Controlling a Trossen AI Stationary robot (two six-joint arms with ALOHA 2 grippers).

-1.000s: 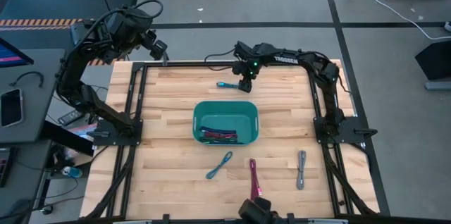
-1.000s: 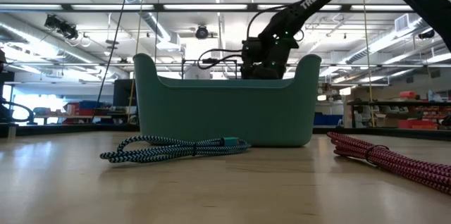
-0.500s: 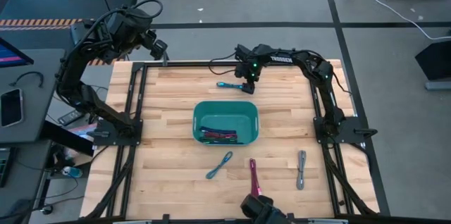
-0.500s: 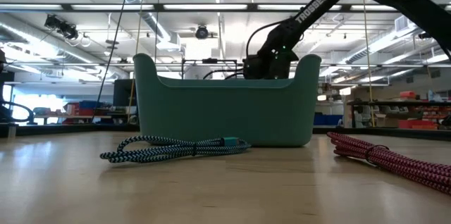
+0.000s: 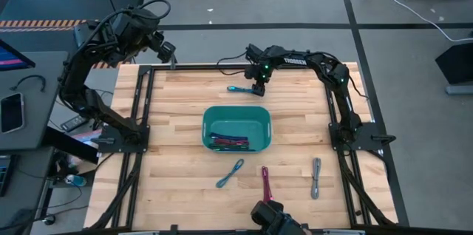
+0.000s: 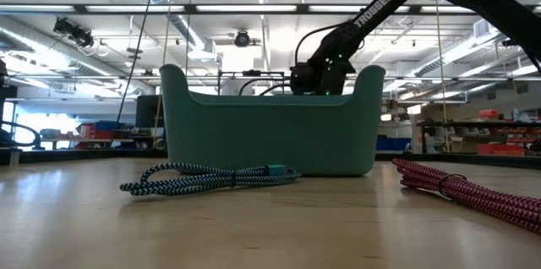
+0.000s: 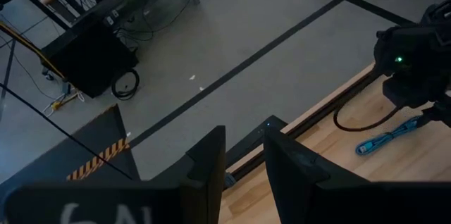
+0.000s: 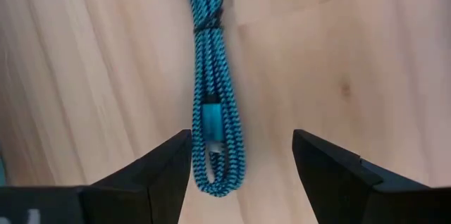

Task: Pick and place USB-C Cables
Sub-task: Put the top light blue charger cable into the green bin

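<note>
The right gripper (image 8: 239, 164) hangs open-fingered over the cyan cable (image 8: 211, 83), which runs lengthwise between its fingers, nearer the one finger.

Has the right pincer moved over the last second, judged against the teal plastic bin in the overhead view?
Yes. The right pincer came down slightly toward the table, hardly shifting relative to the teal plastic bin, settling open over the cyan braided cable.
</note>
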